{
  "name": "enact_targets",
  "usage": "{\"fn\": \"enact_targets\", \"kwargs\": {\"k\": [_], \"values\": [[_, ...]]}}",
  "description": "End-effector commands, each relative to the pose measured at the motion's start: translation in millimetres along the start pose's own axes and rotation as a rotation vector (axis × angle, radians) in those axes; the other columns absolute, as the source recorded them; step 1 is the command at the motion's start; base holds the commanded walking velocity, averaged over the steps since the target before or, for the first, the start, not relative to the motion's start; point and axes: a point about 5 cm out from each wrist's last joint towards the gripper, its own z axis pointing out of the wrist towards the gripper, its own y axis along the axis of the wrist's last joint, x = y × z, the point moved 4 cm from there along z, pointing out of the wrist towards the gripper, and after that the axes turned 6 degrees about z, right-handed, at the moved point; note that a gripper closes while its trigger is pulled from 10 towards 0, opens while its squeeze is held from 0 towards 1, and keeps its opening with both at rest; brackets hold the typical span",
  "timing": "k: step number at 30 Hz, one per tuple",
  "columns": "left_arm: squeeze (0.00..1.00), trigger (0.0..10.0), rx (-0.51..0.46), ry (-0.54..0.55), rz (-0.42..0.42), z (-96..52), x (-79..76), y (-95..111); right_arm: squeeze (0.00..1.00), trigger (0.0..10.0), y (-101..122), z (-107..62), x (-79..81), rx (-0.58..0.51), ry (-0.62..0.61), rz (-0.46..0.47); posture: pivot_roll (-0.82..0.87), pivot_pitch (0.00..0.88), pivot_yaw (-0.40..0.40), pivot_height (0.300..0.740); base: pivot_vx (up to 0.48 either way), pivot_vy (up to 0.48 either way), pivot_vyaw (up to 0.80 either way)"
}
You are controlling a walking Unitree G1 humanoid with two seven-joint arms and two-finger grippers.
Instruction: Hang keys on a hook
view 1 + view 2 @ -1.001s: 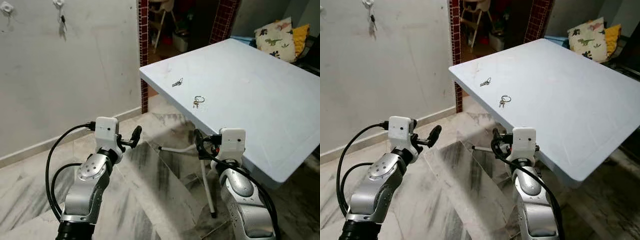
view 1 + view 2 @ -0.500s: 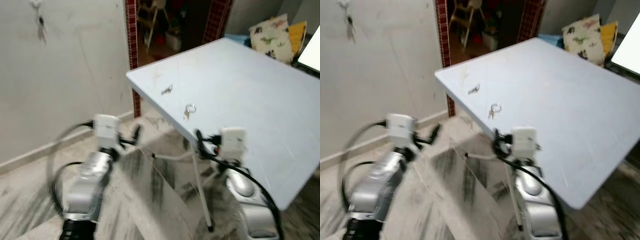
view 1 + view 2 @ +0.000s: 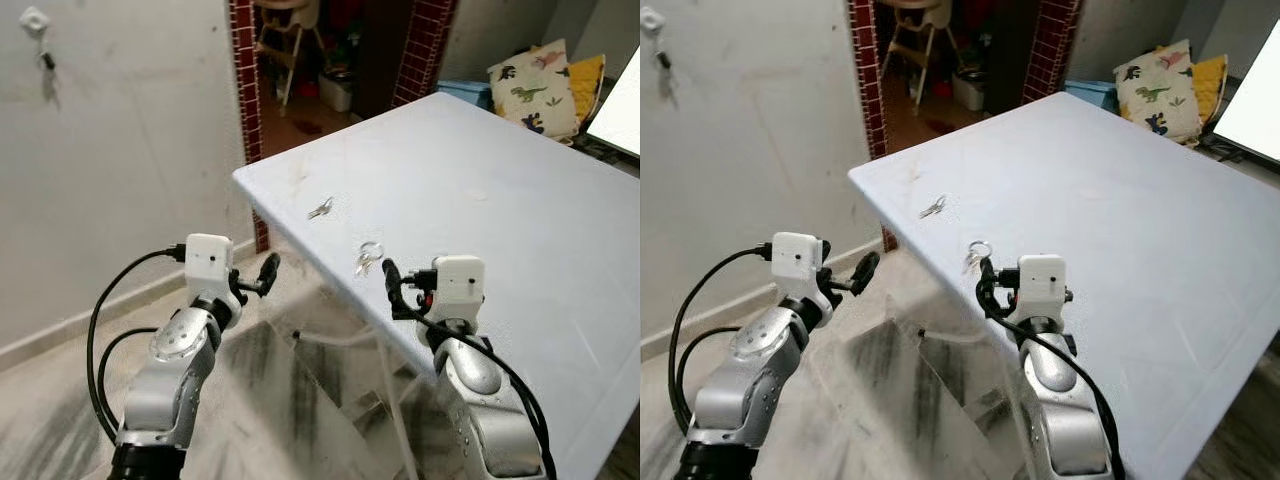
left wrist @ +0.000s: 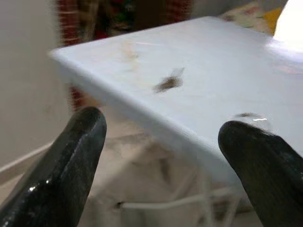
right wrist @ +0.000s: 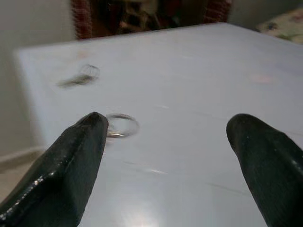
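A key ring with keys [image 3: 367,256] lies near the front edge of the white table [image 3: 500,170]. A second small key [image 3: 321,208] lies farther in, near the table's corner. On the wall at the far left a white hook [image 3: 33,18] carries a hanging dark key [image 3: 44,60]. My right gripper [image 3: 390,285] is open, just short of the key ring [image 5: 120,126], which lies beside one finger [image 5: 66,165]. My left gripper [image 3: 268,270] is open over the floor left of the table, facing the small key [image 4: 168,82].
A red brick doorway [image 3: 240,80] opens behind the table's corner, with a chair and clutter beyond. Cushions [image 3: 545,75] sit at the far right. The table's leg frame [image 3: 350,340] stands over the marble floor [image 3: 290,400] between my arms.
The whole picture has shifted: the table has come closer and the wall hook has slid to the left edge. The right gripper now sits at the table edge by the key ring.
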Motion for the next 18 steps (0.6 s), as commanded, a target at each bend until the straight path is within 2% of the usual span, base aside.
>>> {"fn": "enact_targets", "kwargs": {"k": [1, 5, 11, 18], "values": [[0.00, 10.0, -0.005, 0.028, 0.019, -2.1, 10.1, 4.2, 0.00, 10.0, 5.0, 0.9, 8.4, -0.015, 0.023, 0.010, 0.06, 0.039, -0.032, 0.740, 0.368, 0.000, 0.00], [0.00, 10.0, 0.010, 0.021, 0.015, -2.9, 8.9, 1.4, 0.00, 10.0, 3.2, 0.8, 10.2, -0.005, 0.033, 0.012, 0.06, 0.040, -0.032, 0.740, 0.294, 0.000, 0.00], [0.00, 10.0, 0.027, 0.007, 0.031, -9.1, 9.0, -3.0, 0.00, 10.0, -2.1, 0.5, 13.6, 0.021, 0.049, 0.013, 0.07, 0.045, -0.034, 0.740, 0.000, 0.000, 0.00], [0.00, 10.0, 0.050, 0.025, 0.051, -15.8, 19.3, -6.4, 0.00, 10.0, -15.9, 0.8, 21.4, 0.092, 0.073, 0.018, 0.09, 0.052, -0.037, 0.740, 0.000, 0.000, 0.00]]}}
